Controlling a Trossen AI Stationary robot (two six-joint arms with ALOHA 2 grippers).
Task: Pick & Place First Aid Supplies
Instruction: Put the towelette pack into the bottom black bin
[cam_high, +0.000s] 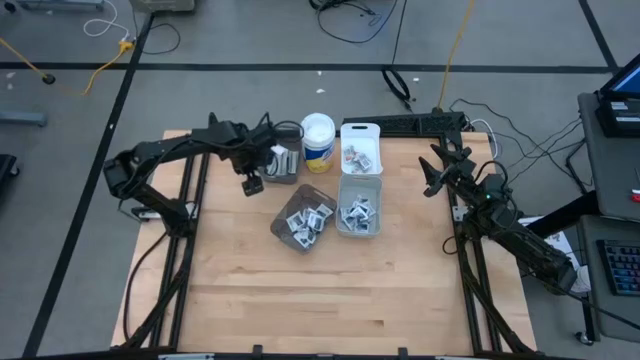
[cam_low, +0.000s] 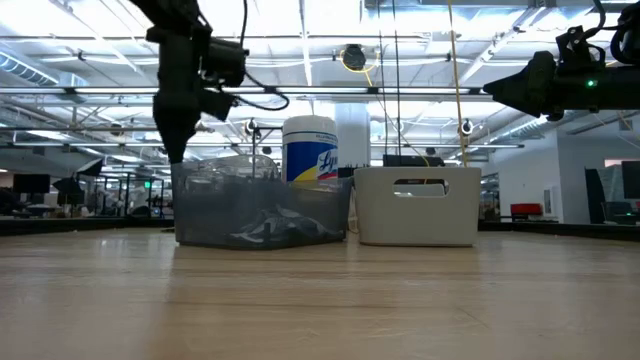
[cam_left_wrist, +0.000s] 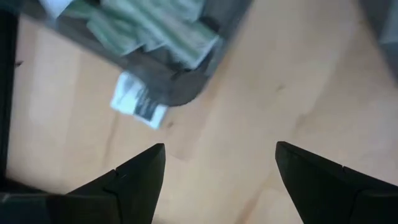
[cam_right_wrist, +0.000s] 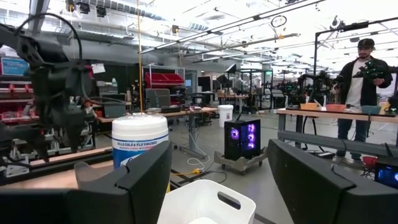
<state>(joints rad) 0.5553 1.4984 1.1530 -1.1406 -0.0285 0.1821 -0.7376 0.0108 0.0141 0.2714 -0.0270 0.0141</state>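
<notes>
Smoky bin under left gripper, jaws spread, holding nothing.
Green-white strips inside it, white packets in centre bin, more in clear bin; right gripper off beside, gaping, empty-handed.

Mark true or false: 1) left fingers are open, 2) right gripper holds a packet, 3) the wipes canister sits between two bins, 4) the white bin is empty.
1) True: the left gripper hangs open over bare table beside the smoky bin.
2) False: the right gripper is open, holding nothing.
3) True: the wipes canister stands between the smoky bin and the white bin.
4) False: the white bin holds packets.
</notes>
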